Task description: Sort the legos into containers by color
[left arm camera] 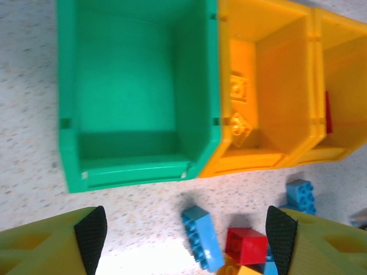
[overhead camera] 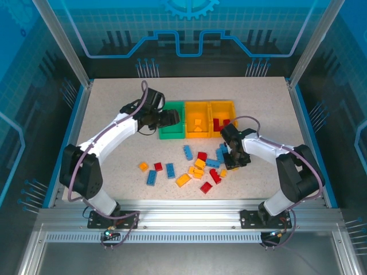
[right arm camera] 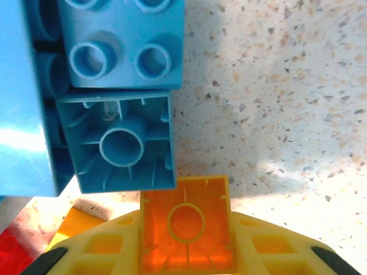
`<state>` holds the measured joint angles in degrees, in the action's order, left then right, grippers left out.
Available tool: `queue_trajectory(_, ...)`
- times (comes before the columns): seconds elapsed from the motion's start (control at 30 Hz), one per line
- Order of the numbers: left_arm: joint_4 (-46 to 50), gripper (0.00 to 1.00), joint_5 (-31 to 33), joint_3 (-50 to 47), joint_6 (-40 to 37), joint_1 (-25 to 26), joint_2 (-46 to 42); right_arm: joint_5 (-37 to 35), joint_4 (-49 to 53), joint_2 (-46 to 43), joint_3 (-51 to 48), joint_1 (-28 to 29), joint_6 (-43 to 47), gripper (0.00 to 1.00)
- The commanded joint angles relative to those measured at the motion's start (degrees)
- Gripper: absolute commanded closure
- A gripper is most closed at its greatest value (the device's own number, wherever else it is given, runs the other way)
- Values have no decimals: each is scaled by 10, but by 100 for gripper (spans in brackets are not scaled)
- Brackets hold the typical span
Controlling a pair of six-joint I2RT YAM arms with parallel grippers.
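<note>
Nearest, the right tool (overhead camera: 236,160) sits low among the loose legos, clamped on a small translucent orange plastic brick (right arm camera: 186,220), hollow side showing. A glossy blue plastic brick (right arm camera: 117,143) lies just beside it, perhaps touching, so a lift could drag or tip that neighbour; the smooth plastic might also slip from the grip. The speckled matte surface (right arm camera: 275,86) is flat and hard. Farther on, the left tool (left arm camera: 186,232) hovers with its fingers apart before the empty green rectangular plastic bin (left arm camera: 132,172); joined to it, the middle orange-yellow bin (left arm camera: 275,86) holds yellow bricks; the end orange-yellow bin (left arm camera: 344,74) holds something red.
</note>
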<state>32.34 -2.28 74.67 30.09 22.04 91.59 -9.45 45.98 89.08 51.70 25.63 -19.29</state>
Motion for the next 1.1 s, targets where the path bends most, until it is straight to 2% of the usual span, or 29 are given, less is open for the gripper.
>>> queue_trajectory(0.0,27,22,39,-37,4,-20,-34,14,28,-50,37,9,-5,71)
queue_trajectory(0.17,40,20,56,-110,20,-38,-77,123,-30,-90,96,7,-30,71)
queue_trajectory(0.3,51,19,62,-154,39,-40,-102,181,-94,-55,152,7,-82,70)
queue_trajectory(0.53,71,19,49,-224,102,-40,-133,176,-122,94,291,9,-171,72)
queue_trajectory(0.77,93,18,53,-295,156,-39,-187,118,-56,241,443,11,-210,72)
queue_trajectory(0.9,89,18,42,-316,184,-40,-196,97,-23,294,502,12,-216,66)
queue_trajectory(0.93,85,18,39,-320,190,-39,-196,98,-20,303,510,12,-217,62)
queue_trajectory(1.0,80,18,33,-325,196,-40,-193,101,-17,309,518,13,-218,47)
queue_trajectory(1.07,79,19,32,-327,200,-39,-188,106,-26,303,515,15,-216,42)
